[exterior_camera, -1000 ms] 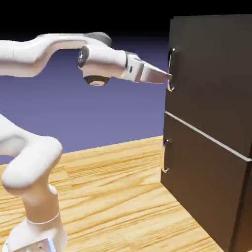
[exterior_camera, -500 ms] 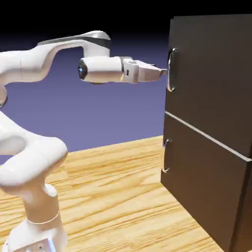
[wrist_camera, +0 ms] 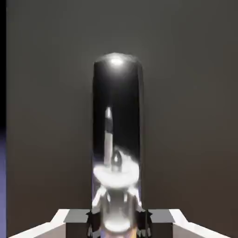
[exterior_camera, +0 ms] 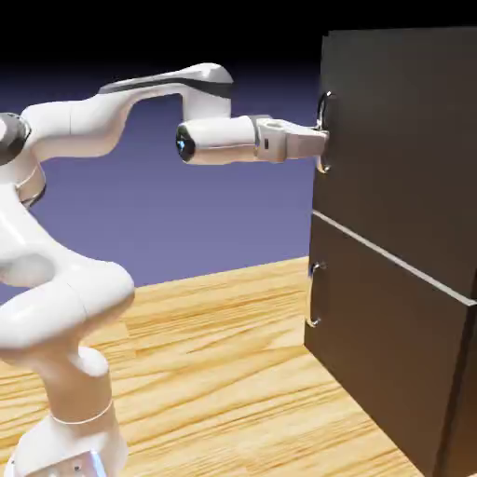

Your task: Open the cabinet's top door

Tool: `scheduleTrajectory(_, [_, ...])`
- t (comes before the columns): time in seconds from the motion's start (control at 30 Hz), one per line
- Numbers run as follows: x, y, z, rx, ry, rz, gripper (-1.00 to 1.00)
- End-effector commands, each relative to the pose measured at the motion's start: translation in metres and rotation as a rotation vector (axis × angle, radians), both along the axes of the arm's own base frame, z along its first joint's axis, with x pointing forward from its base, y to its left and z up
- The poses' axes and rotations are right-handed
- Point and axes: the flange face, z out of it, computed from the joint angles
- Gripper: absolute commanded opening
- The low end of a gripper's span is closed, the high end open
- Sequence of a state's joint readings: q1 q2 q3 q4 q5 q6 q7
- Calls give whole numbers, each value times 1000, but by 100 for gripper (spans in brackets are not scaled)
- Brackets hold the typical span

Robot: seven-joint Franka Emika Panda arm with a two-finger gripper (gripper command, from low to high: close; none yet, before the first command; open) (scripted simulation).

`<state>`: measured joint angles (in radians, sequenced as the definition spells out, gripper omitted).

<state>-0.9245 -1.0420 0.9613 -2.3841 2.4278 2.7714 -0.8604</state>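
floor point(exterior_camera: 224, 373): pale wood, streaked grain | backdrop point(exterior_camera: 252, 214): blue-violet, black above

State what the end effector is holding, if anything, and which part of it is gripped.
The end effector is shut on the top door's handle, gripping the upright bar partway along, between its two ends.

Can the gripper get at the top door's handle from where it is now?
Yes, it looks so: the gripper already has its fingertips on either side of the top door's handle, with nothing visible in between.
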Motion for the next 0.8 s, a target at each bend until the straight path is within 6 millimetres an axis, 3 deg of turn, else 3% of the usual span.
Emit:
scheduleTrajectory(0.0, [-9, -4, 0, 0, 0, 21, -100])
scheduleTrajectory(0.4, [-107, -64, 0, 0, 0, 293, -100])
scheduleTrajectory(0.77, [-168, -126, 0, 0, 0, 499, -100])
